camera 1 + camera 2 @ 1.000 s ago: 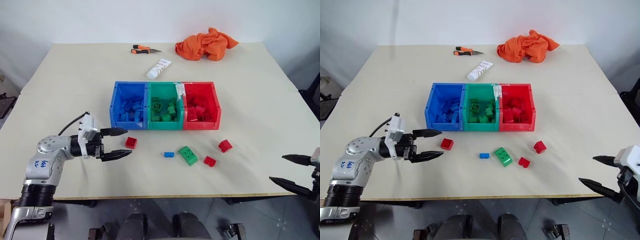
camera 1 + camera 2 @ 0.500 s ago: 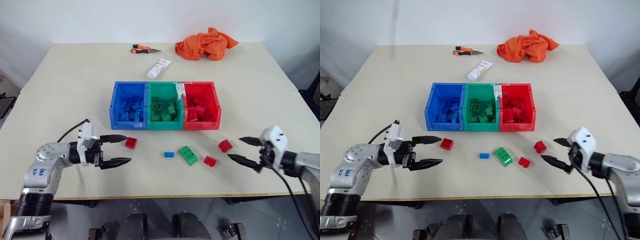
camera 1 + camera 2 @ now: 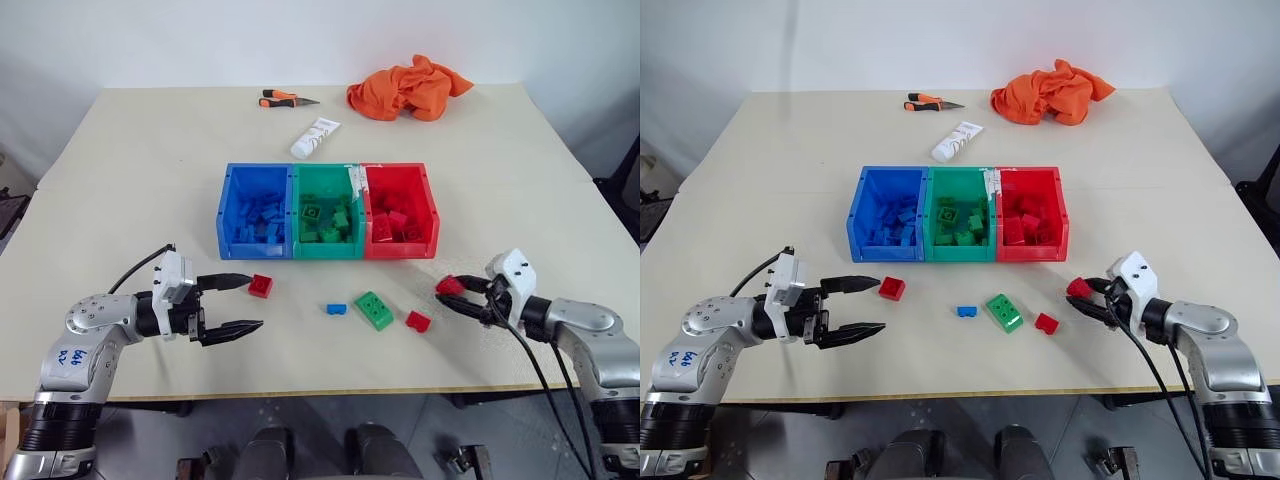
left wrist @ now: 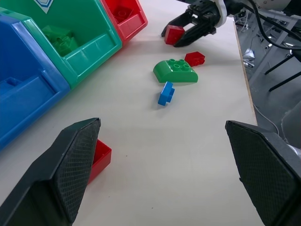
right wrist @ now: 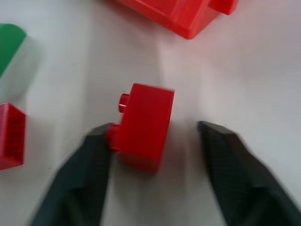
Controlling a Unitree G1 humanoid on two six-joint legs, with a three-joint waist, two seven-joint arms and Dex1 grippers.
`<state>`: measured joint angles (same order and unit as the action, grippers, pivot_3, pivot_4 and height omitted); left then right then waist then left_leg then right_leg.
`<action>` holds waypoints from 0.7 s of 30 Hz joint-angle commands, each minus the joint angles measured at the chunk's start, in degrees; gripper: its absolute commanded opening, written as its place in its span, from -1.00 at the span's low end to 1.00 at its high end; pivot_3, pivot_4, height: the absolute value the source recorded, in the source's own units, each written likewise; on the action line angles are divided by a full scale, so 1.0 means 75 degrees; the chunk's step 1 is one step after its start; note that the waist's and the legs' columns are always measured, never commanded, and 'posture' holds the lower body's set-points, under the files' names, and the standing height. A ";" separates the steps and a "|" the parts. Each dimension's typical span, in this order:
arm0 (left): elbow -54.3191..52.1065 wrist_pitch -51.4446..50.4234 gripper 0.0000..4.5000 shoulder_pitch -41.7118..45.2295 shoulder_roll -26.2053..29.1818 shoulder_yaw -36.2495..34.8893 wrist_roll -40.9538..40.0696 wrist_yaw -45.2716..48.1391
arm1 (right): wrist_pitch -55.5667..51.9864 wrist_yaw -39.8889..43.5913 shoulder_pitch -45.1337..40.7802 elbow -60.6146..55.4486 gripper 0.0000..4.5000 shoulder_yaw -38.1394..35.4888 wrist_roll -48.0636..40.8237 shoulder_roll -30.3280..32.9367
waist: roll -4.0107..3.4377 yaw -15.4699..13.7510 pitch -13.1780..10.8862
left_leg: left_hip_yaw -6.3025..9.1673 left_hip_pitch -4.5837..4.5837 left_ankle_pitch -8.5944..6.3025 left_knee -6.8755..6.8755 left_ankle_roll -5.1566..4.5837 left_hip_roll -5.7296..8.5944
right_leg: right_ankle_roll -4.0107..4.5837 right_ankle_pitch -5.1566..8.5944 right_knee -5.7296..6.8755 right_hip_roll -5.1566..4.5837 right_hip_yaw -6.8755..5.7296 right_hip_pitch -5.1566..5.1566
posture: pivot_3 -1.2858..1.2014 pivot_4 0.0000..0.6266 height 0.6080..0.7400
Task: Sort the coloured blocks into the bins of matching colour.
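The three joined bins (image 3: 328, 247) (blue, green, red, each holding bricks of its own colour) stand beyond both pincers. One red brick (image 3: 449, 286) sits between the right gripper's (image 3: 455, 292) fingers, touching one. Another red brick (image 3: 261, 286) lies just beside the left gripper's (image 3: 238, 303) upper fingertip. Between the pincers lie a small blue brick (image 3: 337, 309), a larger green brick (image 3: 376, 310) and a third red brick (image 3: 418, 321).

A: Is any lettering legible here?
B: None. The white tube (image 3: 316, 138) carries print too small to read. The white sticker (image 4: 43, 4) on the green bin (image 4: 89, 47) shows a blue mark but no readable words.
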<state>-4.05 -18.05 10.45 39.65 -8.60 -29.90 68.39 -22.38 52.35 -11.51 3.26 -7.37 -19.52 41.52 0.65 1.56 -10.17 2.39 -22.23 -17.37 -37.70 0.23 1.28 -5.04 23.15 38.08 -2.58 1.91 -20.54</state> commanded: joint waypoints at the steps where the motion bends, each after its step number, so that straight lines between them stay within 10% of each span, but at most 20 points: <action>1: -0.0109 0.0131 1.00 0.0036 0.0031 -0.0057 -0.0081 0.0031 | -0.0061 -0.0055 0.0191 -0.0660 -0.40 -0.0321 -0.0272 0.0012 | 0.0000 -0.0006 0.0000 | 0.0000 0.0000 0.0000 0.0000 0.0000 0.0000 | 0.0000 0.0000 0.0001 0.0000 0.0000 0.0000 | 0.03 -0.52 1.00; 11: -0.0130 0.0249 1.00 -0.0068 -0.0080 -0.0046 -0.0061 -0.0057 | -0.1037 -0.0355 -0.0872 -0.2224 -0.59 -0.0695 -0.1062 0.0306 | -0.0005 0.0039 -0.0003 | 0.0000 -0.0002 0.0000 0.0001 0.0000 0.0000 | 0.0000 0.0000 -0.0001 0.0000 0.0001 -0.0002 | 0.03 -0.52 1.00; 19: -0.0077 0.0370 1.00 0.0076 -0.0304 0.0075 -0.0009 -0.0267 | -0.0080 -0.0605 -0.3866 0.0558 -0.59 0.0497 -0.0070 -0.0829 | -0.0011 0.0020 -0.0008 | 0.0002 0.0009 0.0000 0.0004 -0.0001 -0.0009 | 0.0007 -0.0004 0.0031 0.0007 -0.0003 -0.0016 | 0.03 -0.52 1.00; 21: -0.0104 0.0378 1.00 0.0085 -0.0343 0.0085 -0.0005 -0.0324 | 0.0266 -0.0625 -0.4311 0.1285 -0.27 0.0668 0.0221 -0.1005 | -0.0012 -0.0004 -0.0009 | -0.0001 -0.0008 0.0005 -0.0008 0.0008 0.0001 | 0.0006 -0.0004 0.0037 -0.0003 -0.0002 -0.0028 | 0.03 -0.52 1.00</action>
<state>-3.70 -16.10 10.73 37.13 -7.85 -29.69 66.30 -23.41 47.95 -41.58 10.72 -1.88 -19.35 33.51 0.56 1.53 -10.23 2.40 -22.38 -17.35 -37.77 0.27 1.31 -5.01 23.11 38.51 -2.62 1.88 -20.79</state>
